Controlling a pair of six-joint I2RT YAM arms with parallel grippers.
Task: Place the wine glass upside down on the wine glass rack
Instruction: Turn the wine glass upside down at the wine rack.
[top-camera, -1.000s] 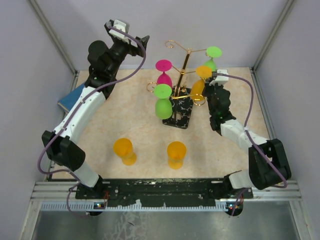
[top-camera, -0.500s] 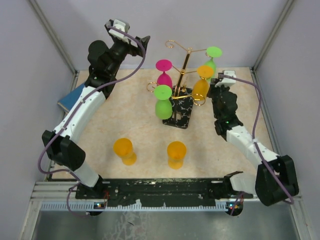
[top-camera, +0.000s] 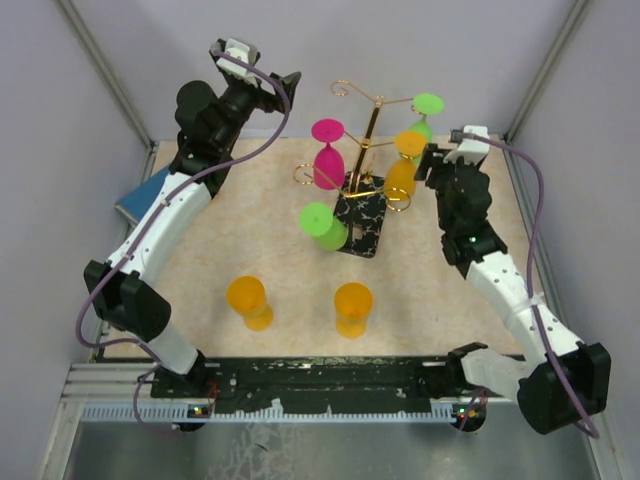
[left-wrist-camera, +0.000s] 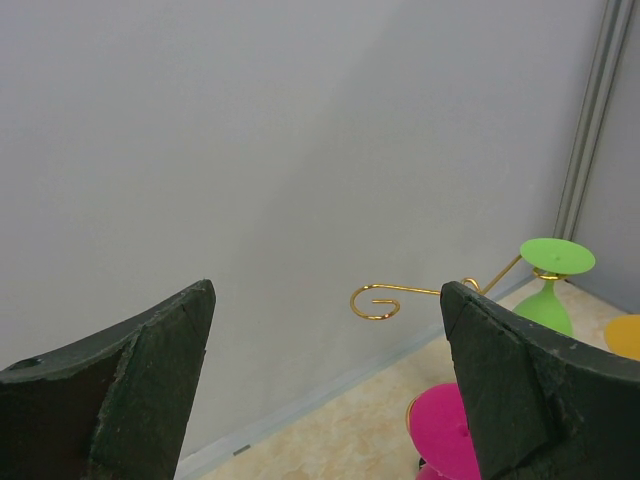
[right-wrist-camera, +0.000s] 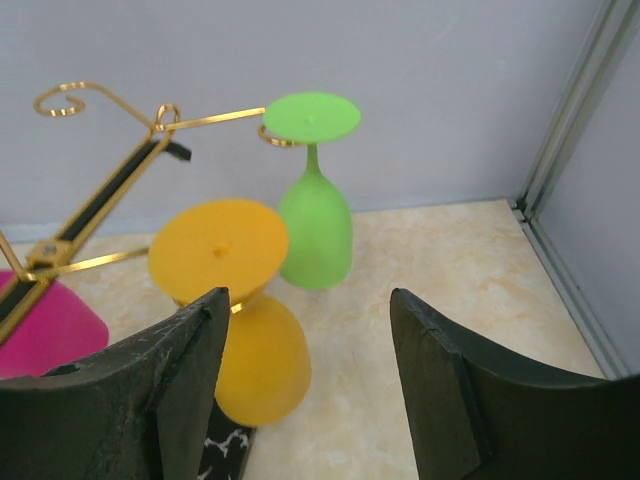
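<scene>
The gold wire wine glass rack (top-camera: 372, 125) stands on its black marbled base (top-camera: 362, 218) at mid table. An orange wine glass (top-camera: 403, 175) hangs upside down on its right arm, also seen close in the right wrist view (right-wrist-camera: 250, 360). My right gripper (top-camera: 436, 166) is open just right of that glass, with nothing between its fingers (right-wrist-camera: 308, 300). A magenta glass (top-camera: 328, 160) and a green glass (top-camera: 425, 112) also hang there. Another green glass (top-camera: 322, 226) sits low and tilted at the base's left. My left gripper (top-camera: 285, 85) is open, raised at the back left (left-wrist-camera: 328, 290).
Two orange glasses (top-camera: 247, 300) (top-camera: 352, 305) stand on the table near the front. A blue object (top-camera: 140, 197) lies at the table's left edge. Walls and metal corner posts (top-camera: 535, 90) close in the back and sides.
My right gripper has opened and drawn back to the right, leaving the orange glass hanging on the rack. The front green glass has dropped lower and tilted. The left arm has not moved.
</scene>
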